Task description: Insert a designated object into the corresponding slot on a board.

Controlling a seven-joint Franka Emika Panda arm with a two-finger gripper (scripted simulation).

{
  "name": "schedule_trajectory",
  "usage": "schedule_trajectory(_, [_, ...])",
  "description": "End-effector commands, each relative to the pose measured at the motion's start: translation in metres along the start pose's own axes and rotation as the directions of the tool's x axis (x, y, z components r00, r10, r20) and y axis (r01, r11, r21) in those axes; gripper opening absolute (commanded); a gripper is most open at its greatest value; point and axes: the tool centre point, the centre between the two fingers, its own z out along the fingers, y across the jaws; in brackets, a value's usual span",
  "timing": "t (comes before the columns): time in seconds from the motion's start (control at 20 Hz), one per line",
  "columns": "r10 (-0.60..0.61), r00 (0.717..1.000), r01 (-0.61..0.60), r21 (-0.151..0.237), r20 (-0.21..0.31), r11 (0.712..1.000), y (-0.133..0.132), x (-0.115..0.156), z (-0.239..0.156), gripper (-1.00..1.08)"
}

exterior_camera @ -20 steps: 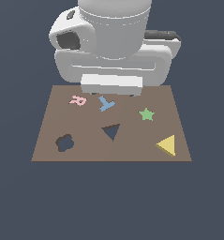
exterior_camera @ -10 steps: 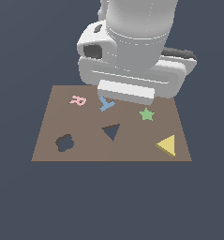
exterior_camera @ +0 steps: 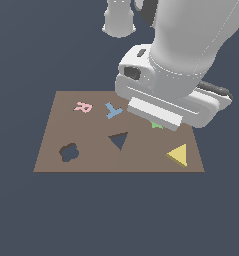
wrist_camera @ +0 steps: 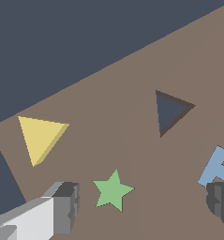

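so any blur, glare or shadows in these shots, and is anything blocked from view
Exterior view: sharp, flat even render, no glare, no cast shadows on the board; the arm covers most of the green star. Wrist view: equally sharp, no glare; shading only on the yellow triangle's edge and the slot's walls; the open pincer's fingers are cut by the frame.

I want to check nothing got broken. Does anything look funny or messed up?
Nothing stands out. The yellow triangle, green star and blue piece lie flat on the board; the triangle hole is empty.
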Motion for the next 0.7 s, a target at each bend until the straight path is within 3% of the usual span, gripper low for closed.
schedule_trajectory(0.0, [0.076,0.997,-0.076,-0.001,0.002,0.997,-0.015,-0.002,0.009,1.00])
schedule_trajectory(0.25, [0.226,0.974,-0.226,-0.004,0.007,0.974,-0.046,0.000,0.027,1.00])
schedule_trajectory(0.65, [0.417,0.909,-0.417,-0.009,0.013,0.909,-0.086,0.010,0.052,1.00])
